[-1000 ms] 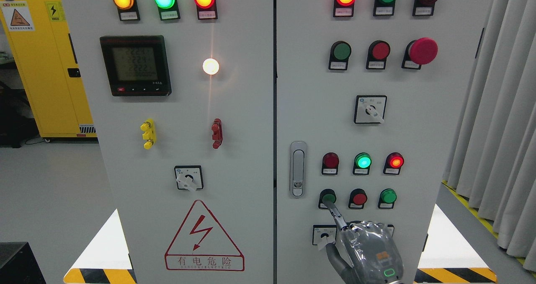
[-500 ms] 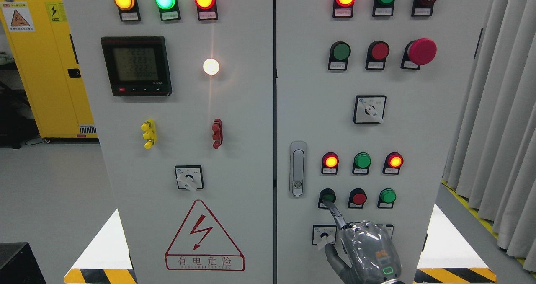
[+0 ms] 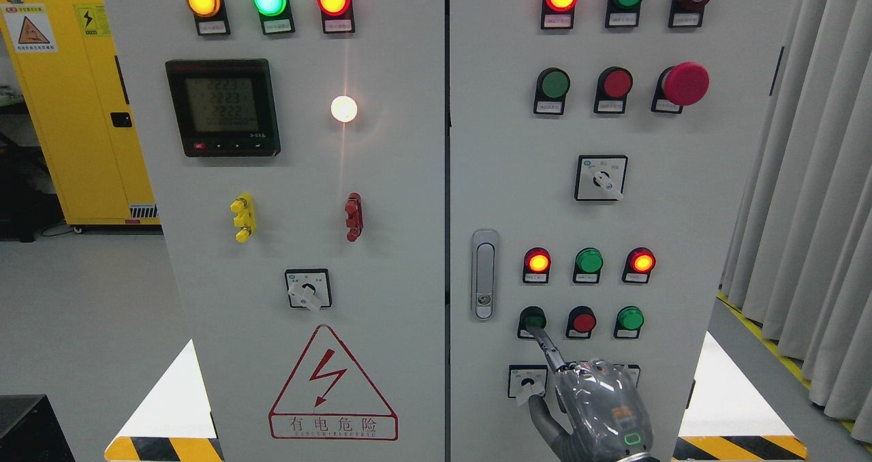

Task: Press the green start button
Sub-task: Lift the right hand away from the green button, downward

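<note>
The green start button (image 3: 533,321) sits at the left of the lower button row on the right cabinet door (image 3: 681,210). My right hand (image 3: 603,407) comes up from the bottom edge, wrapped in clear plastic. Its index finger (image 3: 548,349) is stretched out with the tip on the green button, and the other fingers are curled in. Above the button, the left red lamp (image 3: 537,262) and the right red lamp (image 3: 642,262) glow, and the green lamp (image 3: 588,262) between them is dark. The left hand does not show.
A red button (image 3: 583,322) and another green button (image 3: 630,319) stand right of the pressed one. A rotary switch (image 3: 526,382) sits just left of my hand and a door latch (image 3: 484,274) further left. Curtains (image 3: 811,210) hang at the right.
The green lamp above the button row has gone dark and the left red lamp has lit. My index finger stays on the green button; the hand has barely moved.
</note>
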Controlling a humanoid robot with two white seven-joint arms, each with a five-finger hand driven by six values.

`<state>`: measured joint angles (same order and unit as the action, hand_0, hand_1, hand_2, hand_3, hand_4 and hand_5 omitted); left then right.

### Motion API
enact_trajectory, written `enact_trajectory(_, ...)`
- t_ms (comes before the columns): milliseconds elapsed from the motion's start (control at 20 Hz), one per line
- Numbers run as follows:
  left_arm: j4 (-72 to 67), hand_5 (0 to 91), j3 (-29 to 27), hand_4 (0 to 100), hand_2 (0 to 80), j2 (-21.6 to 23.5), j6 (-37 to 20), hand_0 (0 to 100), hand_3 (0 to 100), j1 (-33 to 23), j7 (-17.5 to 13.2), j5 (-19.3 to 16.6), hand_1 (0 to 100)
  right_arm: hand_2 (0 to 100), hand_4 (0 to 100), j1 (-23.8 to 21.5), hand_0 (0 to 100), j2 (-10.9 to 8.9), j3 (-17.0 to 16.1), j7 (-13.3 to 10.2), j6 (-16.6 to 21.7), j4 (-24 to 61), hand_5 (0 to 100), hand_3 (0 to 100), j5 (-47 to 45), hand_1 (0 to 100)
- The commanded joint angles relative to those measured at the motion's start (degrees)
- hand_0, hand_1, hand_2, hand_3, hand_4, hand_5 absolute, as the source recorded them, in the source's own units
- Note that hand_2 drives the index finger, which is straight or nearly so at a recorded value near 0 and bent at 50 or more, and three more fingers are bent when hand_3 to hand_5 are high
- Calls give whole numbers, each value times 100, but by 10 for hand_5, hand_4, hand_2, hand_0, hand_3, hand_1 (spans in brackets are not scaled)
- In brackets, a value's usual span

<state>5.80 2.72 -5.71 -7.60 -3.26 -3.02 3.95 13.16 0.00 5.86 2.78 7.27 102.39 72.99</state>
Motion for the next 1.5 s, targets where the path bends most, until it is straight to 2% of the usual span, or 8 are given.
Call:
enact_trajectory(0, 0, 0, 0, 0, 0, 0, -5, 120, 0, -7, 3, 0, 556, 0, 941, -6, 576, 158, -6, -14, -7, -79, 955, 931, -30, 826)
enact_trajectory(300, 0, 0, 0, 0, 0, 0, -5, 120, 0, 1, 3, 0, 556, 0, 938, -85, 570, 158, 64, -110, 11, 342, 953, 928, -74, 826)
enact_trajectory(500, 0, 0, 0, 0, 0, 0, -5, 120, 0, 1, 3, 0, 556, 0, 934, -103, 568, 158, 73, -382, 37, 483, 949, 928, -92, 823)
enact_trajectory(750, 0, 0, 0, 0, 0, 0, -5, 120, 0, 1, 3, 0, 556, 11, 932, -138, 563, 158, 100, -558, 72, 677, 950, 926, -110, 822)
enact_trajectory(1050, 0, 0, 0, 0, 0, 0, -5, 120, 0, 1, 3, 0, 556, 48, 926, -208, 570, 158, 372, -892, 99, 826, 945, 920, -890, 814)
enact_trajectory(1200, 0, 0, 0, 0, 0, 0, -5, 120, 0, 1, 3, 0, 556, 53, 881, -296, 573, 167, 390, -902, 90, 914, 863, 858, -1890, 786)
enact_trajectory(1350, 0, 0, 0, 0, 0, 0, -5, 120, 0, 1, 3, 0, 556, 59, 701, -357, 550, 158, 425, -823, 108, 958, 700, 660, -3523, 762)
enact_trajectory(1450, 0, 0, 0, 0, 0, 0, -5, 120, 0, 1, 3, 0, 556, 59, 453, -436, 532, 158, 425, -700, 108, 993, 418, 418, -4535, 743)
